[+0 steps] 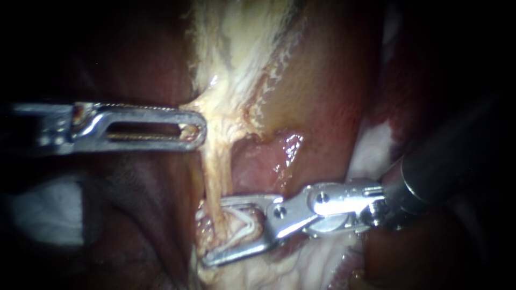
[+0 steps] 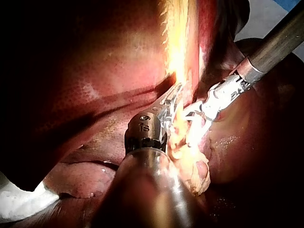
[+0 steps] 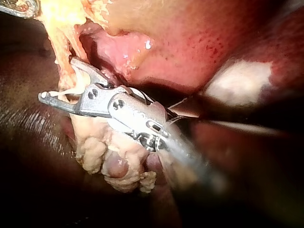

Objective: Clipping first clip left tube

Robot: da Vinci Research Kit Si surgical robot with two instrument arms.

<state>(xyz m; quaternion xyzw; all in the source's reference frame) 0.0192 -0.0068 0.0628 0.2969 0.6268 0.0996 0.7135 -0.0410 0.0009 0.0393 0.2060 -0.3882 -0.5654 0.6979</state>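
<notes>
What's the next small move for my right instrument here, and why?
Probably close the right instrument to squeeze the clip shut: its open jaws straddle the tube, while the left instrument grips the pale tissue above, stretching the tube taut.

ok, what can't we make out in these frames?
Endoscope view: how much pale tissue the left instrument grips; its shut jaws cover it.
Same view: the tube past the right instrument's open jaws, merged into pale tissue.
Left wrist view: the right instrument's jaw tips; glare.
Right wrist view: left instrument, cut off by the edge.
</notes>
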